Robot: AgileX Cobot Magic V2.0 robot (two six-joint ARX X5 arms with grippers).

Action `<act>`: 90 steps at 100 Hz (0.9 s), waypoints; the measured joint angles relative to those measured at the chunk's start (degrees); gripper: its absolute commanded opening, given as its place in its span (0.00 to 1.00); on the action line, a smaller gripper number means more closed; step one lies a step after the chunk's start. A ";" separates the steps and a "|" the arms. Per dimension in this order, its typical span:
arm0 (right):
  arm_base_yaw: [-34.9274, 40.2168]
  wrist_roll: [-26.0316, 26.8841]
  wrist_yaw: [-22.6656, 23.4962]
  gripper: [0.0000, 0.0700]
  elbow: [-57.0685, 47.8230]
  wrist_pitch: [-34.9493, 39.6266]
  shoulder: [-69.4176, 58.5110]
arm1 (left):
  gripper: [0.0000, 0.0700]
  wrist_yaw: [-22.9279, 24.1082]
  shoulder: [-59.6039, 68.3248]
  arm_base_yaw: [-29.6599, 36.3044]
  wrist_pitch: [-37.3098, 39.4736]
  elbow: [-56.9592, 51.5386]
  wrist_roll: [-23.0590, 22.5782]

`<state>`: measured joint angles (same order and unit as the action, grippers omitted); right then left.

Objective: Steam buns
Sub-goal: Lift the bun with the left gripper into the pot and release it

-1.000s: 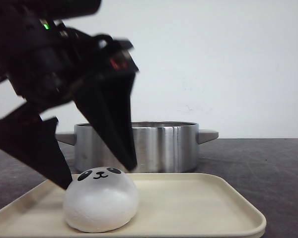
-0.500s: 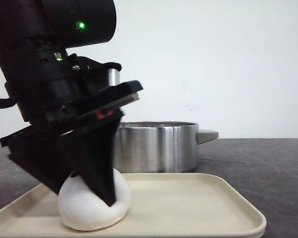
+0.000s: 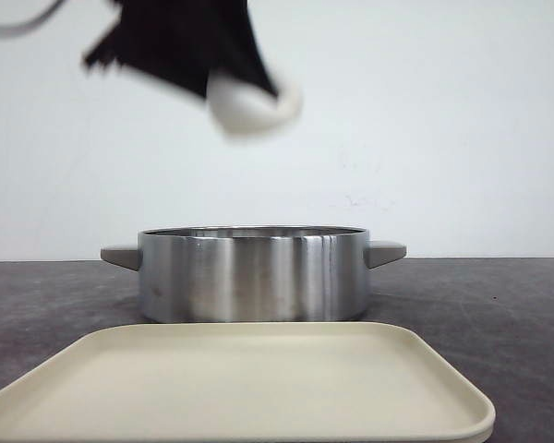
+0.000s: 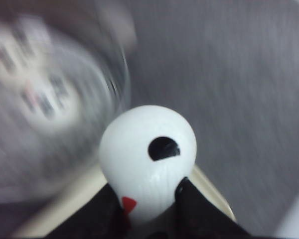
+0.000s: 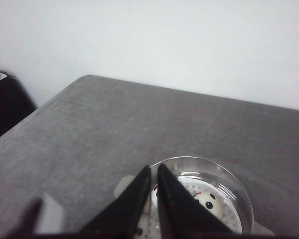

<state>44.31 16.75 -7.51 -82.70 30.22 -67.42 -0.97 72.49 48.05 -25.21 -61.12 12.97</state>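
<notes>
1. White bun (image 3: 252, 103) held high in the upper left of the front view, pinched between the dark fingers (image 3: 180, 41) of the left gripper (image 4: 150, 211); motion-blurred there, sharp in the left wrist view, one black eye patch showing.
2. Gripped low on both flanks, dome pointing toward the wrist; judged a carrying hold that leaves the underside free for setting down.
3. Hangs well above the rim of the steel pot (image 3: 252, 274), near centre frame, so plenty of height for clearing the wall.
4. Cream tray (image 3: 258, 378) fills the lower frame, bare on its visible surface, raised lip all round, just in front of the pot.
5. Other buns (image 5: 209, 201) already inside the pot on a perforated insert, seen in the right wrist view; exact count hard to tell.
6. Right gripper (image 5: 154, 186) with fingers pressed together, holding nothing, parked high over the pot.
7. Grey worktop (image 3: 480, 305) open at right frame; pot handles jut sideways, worth avoiding on descent.
8. Likely next need: lowering into a free gap between the seated buns.
</notes>
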 measured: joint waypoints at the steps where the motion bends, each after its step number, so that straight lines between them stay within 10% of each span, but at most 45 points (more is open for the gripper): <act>1: 0.00 -0.02 0.02 0.02 0.00 -0.07 0.00 | 0.00 0.57 0.02 -0.11 0.09 -0.31 -0.35; 47: 0.00 -0.26 0.00 0.02 0.00 0.02 0.00 | 0.01 3.76 15.85 -11.10 8.66 -1.57 -5.70; 76: 0.00 -0.26 0.02 0.02 0.00 2.25 0.00 | 0.75 4.04 18.23 -12.85 9.01 -1.49 -5.97; 90: 0.00 -0.26 0.00 0.02 0.00 2.47 0.00 | 0.81 4.09 18.23 -13.40 8.37 -1.55 -5.97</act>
<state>44.31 16.49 -7.51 -82.70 32.69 -67.42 3.11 90.72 34.65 -16.84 -62.67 7.01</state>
